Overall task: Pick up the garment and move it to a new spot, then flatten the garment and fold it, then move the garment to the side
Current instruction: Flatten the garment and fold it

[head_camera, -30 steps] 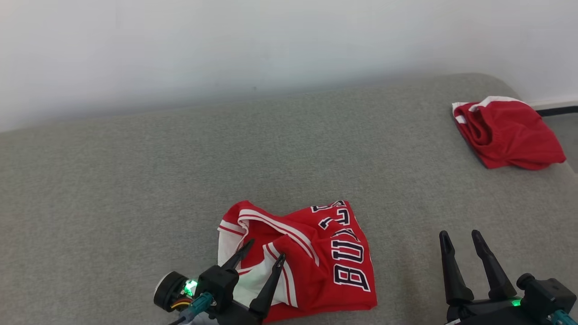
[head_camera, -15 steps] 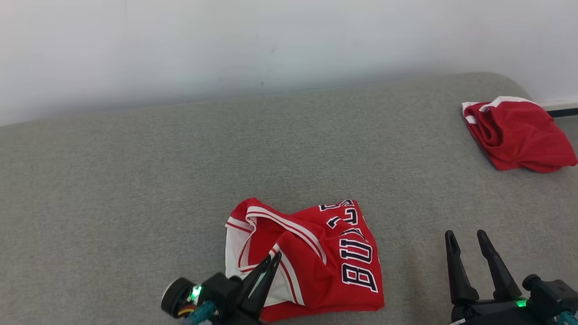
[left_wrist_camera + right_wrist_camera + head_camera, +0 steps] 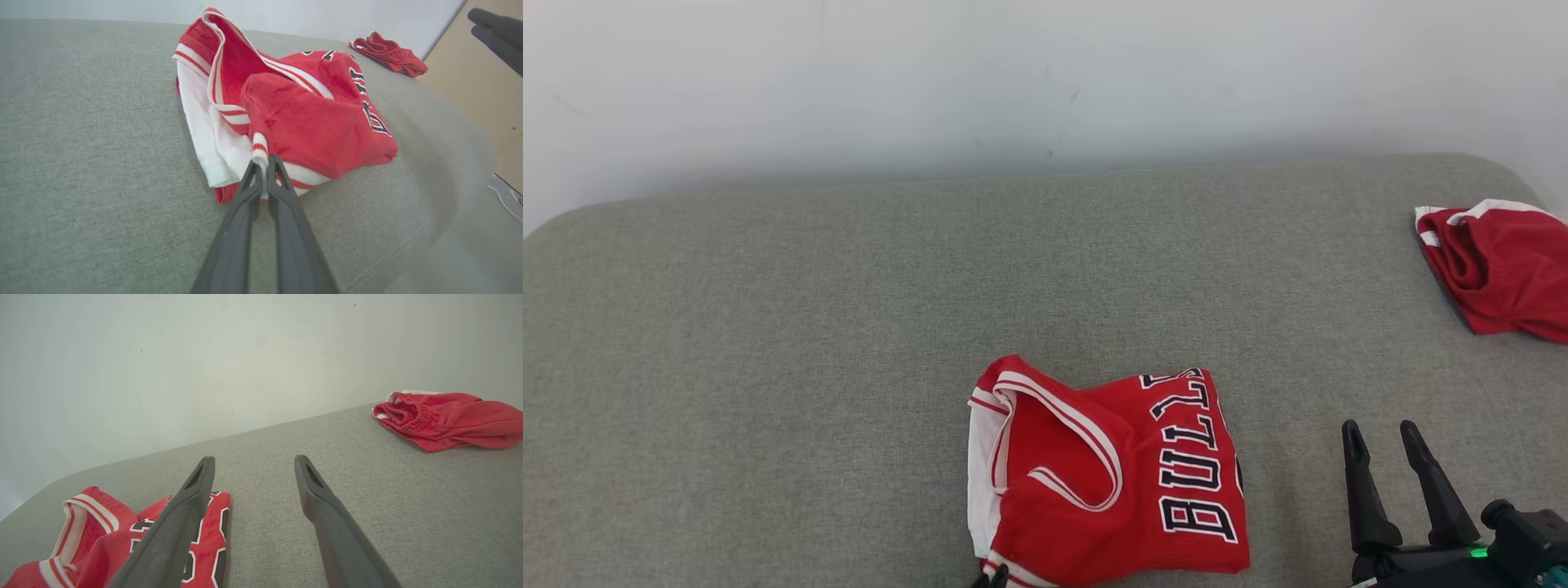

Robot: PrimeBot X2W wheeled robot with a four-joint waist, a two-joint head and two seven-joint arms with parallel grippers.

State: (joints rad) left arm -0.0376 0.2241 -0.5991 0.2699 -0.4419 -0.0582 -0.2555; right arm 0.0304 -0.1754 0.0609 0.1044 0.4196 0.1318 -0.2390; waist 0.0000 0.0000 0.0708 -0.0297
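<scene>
Left claw (image 3: 263, 162) pinched tight on striped trim of red Bulls jersey (image 3: 314, 122), crumpled on grey padded surface (image 3: 81, 163). Right claw (image 3: 1380, 430) spread wide, empty.

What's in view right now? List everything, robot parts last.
Red jersey with white trim and dark lettering: one, red and white, crumpled at the near centre of the surface.
Crumpled red garment with white trim: one, red, at the far right of the surface.
Grey fabric-covered surface: one, grey, under both garments.
White wall: one, white, behind the surface.
Tan floor: one, tan, beyond the surface's edge in the left wrist view.
Left gripper: one, dark, shut on the jersey's striped near edge.
Right gripper: one, dark, open, right of the jersey, holding nothing.
</scene>
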